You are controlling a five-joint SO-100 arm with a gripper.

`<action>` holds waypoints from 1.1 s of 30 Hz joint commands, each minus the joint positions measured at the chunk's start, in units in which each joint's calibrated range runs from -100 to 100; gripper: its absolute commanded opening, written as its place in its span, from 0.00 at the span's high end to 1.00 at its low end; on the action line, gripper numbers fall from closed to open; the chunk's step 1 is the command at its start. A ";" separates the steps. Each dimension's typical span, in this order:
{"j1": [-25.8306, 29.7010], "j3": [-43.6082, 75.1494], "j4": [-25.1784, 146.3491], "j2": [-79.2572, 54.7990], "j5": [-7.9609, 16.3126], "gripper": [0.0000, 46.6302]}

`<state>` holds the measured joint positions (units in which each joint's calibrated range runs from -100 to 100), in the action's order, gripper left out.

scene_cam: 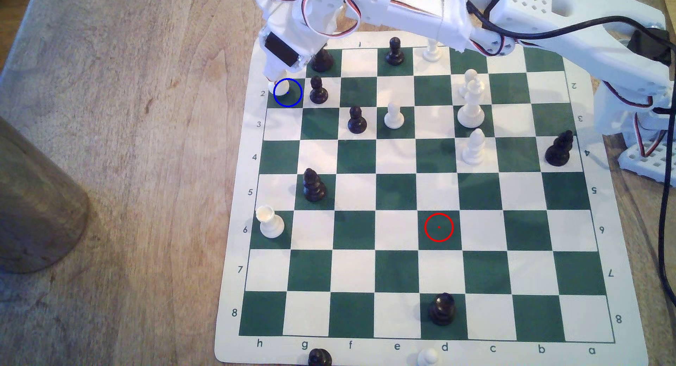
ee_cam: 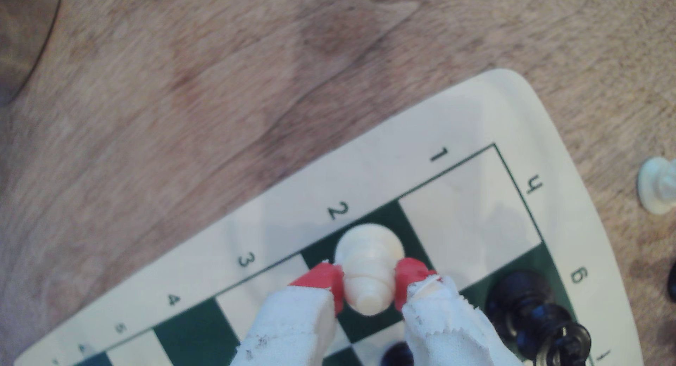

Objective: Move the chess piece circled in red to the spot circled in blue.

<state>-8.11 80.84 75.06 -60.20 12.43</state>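
Wrist view: red-tipped white hand [ee_cam: 368, 287] clamps the slim white plastic bishop-like piece [ee_cam: 367, 269] over the blue-ringed dark green square [scene_cam: 292, 99] at the vinyl board's [scene_cam: 234, 329] edge. Bare wooden counter [scene_cam: 146, 132] beyond; black pawn [scene_cam: 318, 90] just beside.

The arm [scene_cam: 402, 11] has white printed shells, one perforated with hexagonal holes, a black servo block, red-white-black wiring and a thick black cable. The gripper [ee_cam: 369, 289] has red fingertips [ee_cam: 322, 278] above white, frayed tape wrapping.
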 commanded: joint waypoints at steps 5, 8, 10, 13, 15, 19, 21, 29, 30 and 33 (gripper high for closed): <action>0.09 4.74 0.86 1.63 -0.83 0.95; 0.02 4.74 1.11 1.54 -1.32 0.93; 0.09 4.74 1.52 1.54 -1.56 0.93; 0.17 4.56 1.76 1.46 -1.61 0.85; 0.17 4.47 1.93 1.37 -1.56 0.78; 0.09 4.47 2.58 1.80 -0.88 0.54; 0.09 4.47 2.58 2.56 -0.54 0.48; 0.41 4.47 5.45 7.48 -0.24 0.45; 0.72 4.38 7.25 9.78 -0.24 0.45; 1.35 -0.33 9.22 16.57 -0.24 0.45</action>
<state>-8.04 80.84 81.99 -60.12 11.99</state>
